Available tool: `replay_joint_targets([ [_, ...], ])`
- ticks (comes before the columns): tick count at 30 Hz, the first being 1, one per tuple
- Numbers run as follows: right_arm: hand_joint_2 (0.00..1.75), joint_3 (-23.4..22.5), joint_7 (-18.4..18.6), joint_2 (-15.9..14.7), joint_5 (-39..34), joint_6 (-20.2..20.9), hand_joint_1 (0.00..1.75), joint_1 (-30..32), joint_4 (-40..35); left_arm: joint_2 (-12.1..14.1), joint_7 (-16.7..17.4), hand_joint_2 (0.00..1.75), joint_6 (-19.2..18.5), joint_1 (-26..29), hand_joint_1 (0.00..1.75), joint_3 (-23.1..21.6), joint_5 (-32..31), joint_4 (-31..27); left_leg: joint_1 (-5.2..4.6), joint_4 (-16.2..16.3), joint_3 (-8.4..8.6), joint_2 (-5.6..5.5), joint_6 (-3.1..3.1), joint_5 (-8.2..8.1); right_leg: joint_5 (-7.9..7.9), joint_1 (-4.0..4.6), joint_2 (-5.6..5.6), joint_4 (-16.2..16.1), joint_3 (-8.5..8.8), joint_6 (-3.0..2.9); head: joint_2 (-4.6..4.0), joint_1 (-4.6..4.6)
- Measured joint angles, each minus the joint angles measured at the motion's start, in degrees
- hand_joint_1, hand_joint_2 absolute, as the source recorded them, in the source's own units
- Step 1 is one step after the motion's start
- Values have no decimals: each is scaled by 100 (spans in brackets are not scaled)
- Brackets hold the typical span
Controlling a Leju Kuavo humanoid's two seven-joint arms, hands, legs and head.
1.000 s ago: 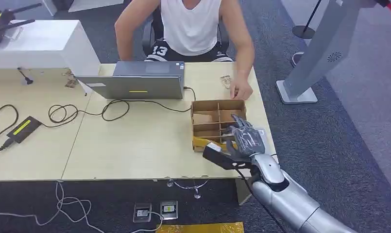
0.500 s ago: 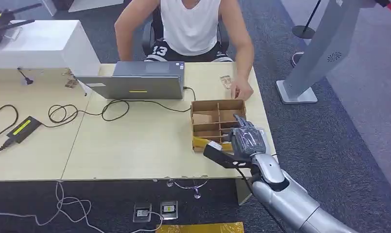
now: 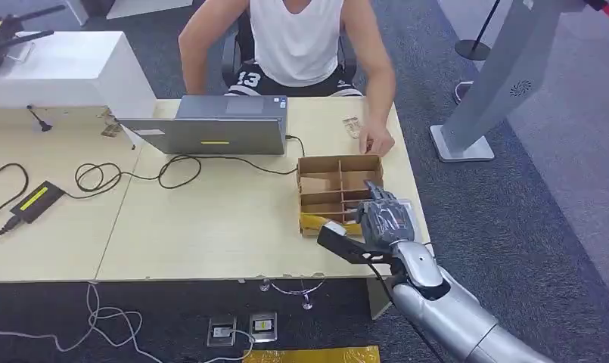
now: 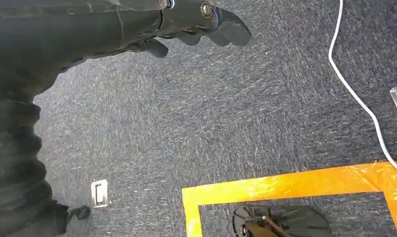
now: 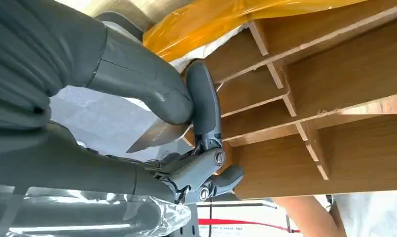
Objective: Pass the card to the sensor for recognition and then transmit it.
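Right hand (image 3: pixel 386 219) is reaching into the near compartments of the divided box (image 3: pixel 339 172), thumb and finger pinching a card (image 5: pixel 154 136) to draw it out; left hand (image 4: pixel 196 22) is hanging curled, holding nothing.

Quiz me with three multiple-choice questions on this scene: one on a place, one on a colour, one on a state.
1. Where does the cardboard box stand?
A) on the floor
B) at the table's right end
C) on a shelf
2. What colour is the seated person's top?
A) white
B) red
C) black
3. What is the right robot hand doing?
A) hanging open
B) pinching a card
C) lying flat on the carpet
Answers: 1 B, it sits by the table's right edge; 2 A, the sleeveless top is plainly white; 3 B, the right wrist view shows thumb and finger closed on the card.
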Motion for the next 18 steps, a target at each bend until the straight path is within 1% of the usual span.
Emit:
replay_joint_targets([
  [6, 175, -2, 59, -22, 39, -61, 0, 26, -50, -2, 0, 175, -13, -18, 0, 0, -55, 0, 0, 0, 0, 0, 0, 0, 0, 0, 0, 0, 0, 0, 0, -2],
  [18, 175, -7, 59, -57, 46, -87, 0, 54, -66, -2, 0, 175, -17, -33, 0, 0, -94, 0, 0, 0, 1, 0, 0, 0, 0, 0, 1, 0, 0, 0, -2, -2],
])
